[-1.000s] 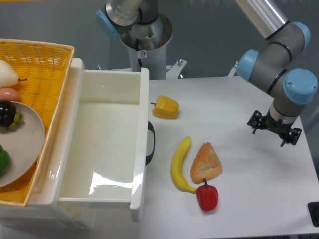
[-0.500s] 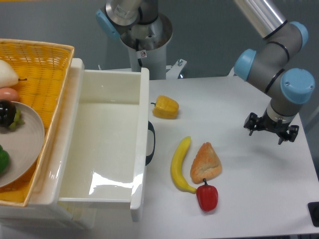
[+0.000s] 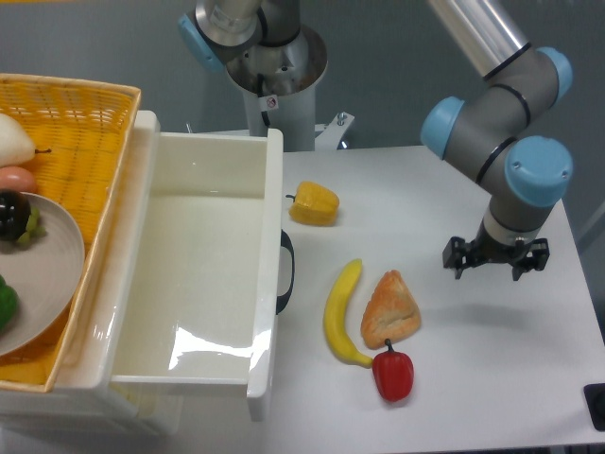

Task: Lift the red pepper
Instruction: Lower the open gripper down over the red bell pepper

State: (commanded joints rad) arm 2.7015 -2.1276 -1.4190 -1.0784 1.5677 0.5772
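The red pepper [image 3: 393, 375] is small, glossy and bright red with a short dark stem. It lies on the white table near the front edge, touching the tip of the banana [image 3: 341, 313] and just below the croissant [image 3: 389, 309]. My gripper [image 3: 495, 261] hangs above the table to the right and behind the pepper, well apart from it. Its fingers point down and look spread and empty.
A yellow-orange pepper [image 3: 315, 203] lies behind the banana. A white bin [image 3: 203, 274] with a dark handle stands at the left, beside a wicker basket [image 3: 80, 123] holding a plate and produce. The robot base [image 3: 274, 71] stands at the back.
My gripper has moved left and slightly toward the front, closer to the croissant and red pepper. The objects on the table have not moved.
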